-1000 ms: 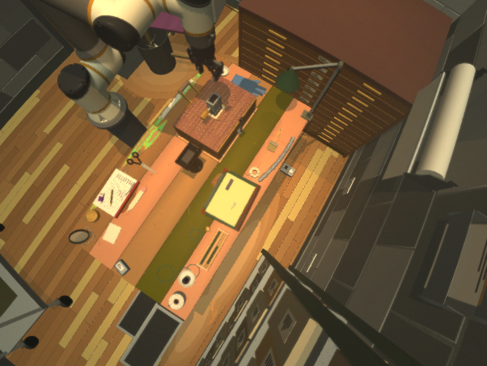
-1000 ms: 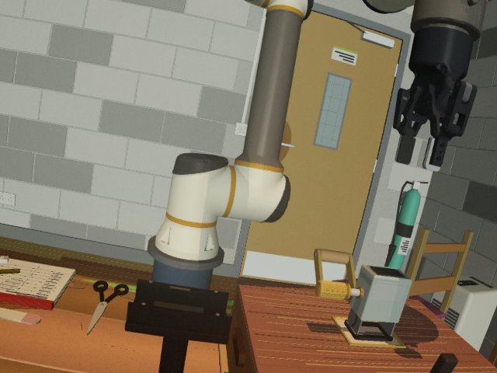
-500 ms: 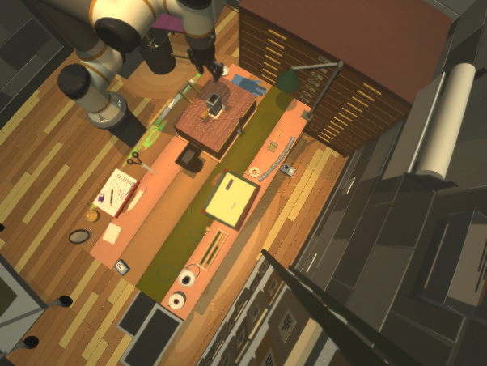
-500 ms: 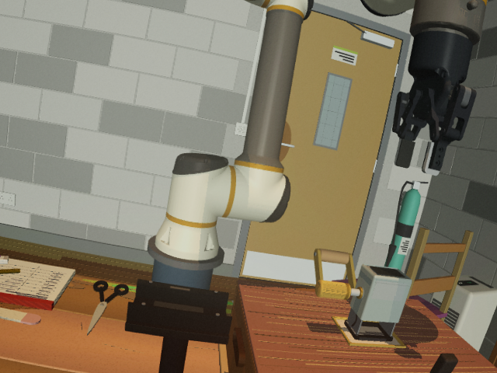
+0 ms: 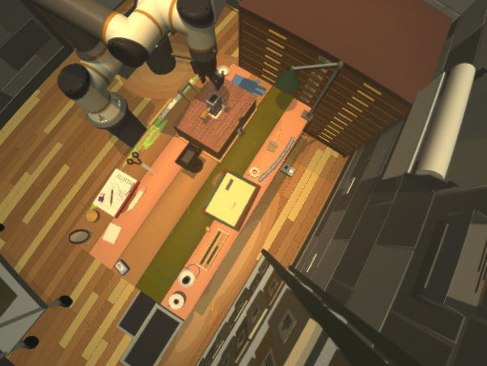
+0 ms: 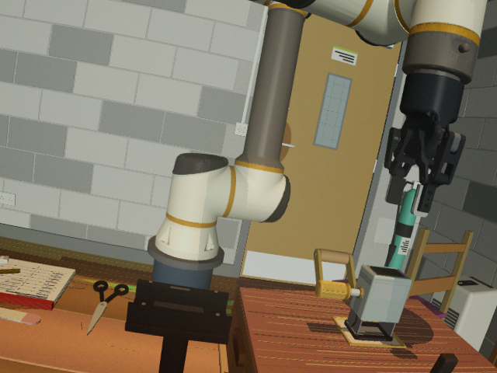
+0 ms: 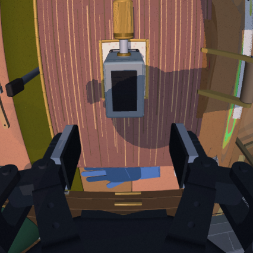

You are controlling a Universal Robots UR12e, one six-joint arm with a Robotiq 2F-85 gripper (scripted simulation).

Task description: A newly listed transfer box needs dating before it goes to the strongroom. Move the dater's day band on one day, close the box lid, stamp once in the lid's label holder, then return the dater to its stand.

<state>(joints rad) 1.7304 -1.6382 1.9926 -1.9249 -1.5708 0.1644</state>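
Observation:
The dater [image 6: 377, 303] [image 7: 124, 84] [image 5: 213, 103], a grey block with a yellow knurled knob on its side, stands upright in the cream label holder [image 6: 368, 335] on the closed reddish lid of the transfer box [image 5: 215, 115]. My gripper [image 6: 417, 192] [image 7: 124, 154] [image 5: 213, 81] hangs well above the dater, toward the box's far end. It is open and holds nothing. The black dater stand [image 5: 188, 156] [image 6: 178, 311] sits empty on the desk beside the box.
A yellow-lidded box [image 5: 230, 199] lies further along the green desk runner. A blue glove [image 5: 247, 85] [image 7: 121, 173] lies past the transfer box's far end. Scissors [image 5: 138, 160], a ledger [image 5: 115, 197], tape rolls [image 5: 182, 289] and a desk lamp [image 5: 311, 87] stand around the desk. A plan chest [image 5: 335, 69] flanks it.

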